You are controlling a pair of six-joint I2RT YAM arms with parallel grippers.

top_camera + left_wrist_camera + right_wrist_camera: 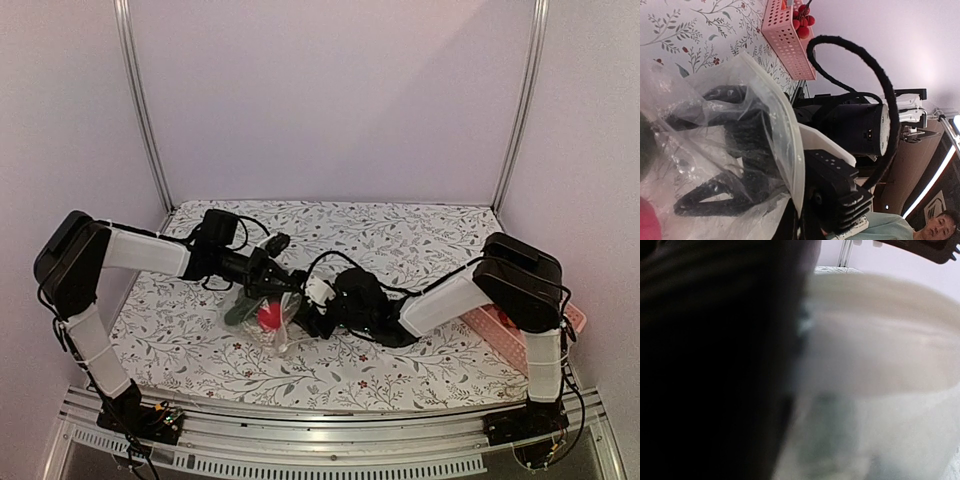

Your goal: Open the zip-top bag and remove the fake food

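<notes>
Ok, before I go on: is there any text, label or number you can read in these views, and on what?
No text is readable in any view.
Background panel, left wrist view: dark logo-like mark, too blurred to read.
Zip-top bag: no print visible.
Pink basket: no label visible.
Right wrist view: too blurred to show any writing.

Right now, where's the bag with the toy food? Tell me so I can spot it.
Find the flowery tablecloth, then look just left of its middle. The zip-top bag is there: clear, crinkly plastic with red toy food showing through, unlike the pink holey basket at the right edge.
</notes>
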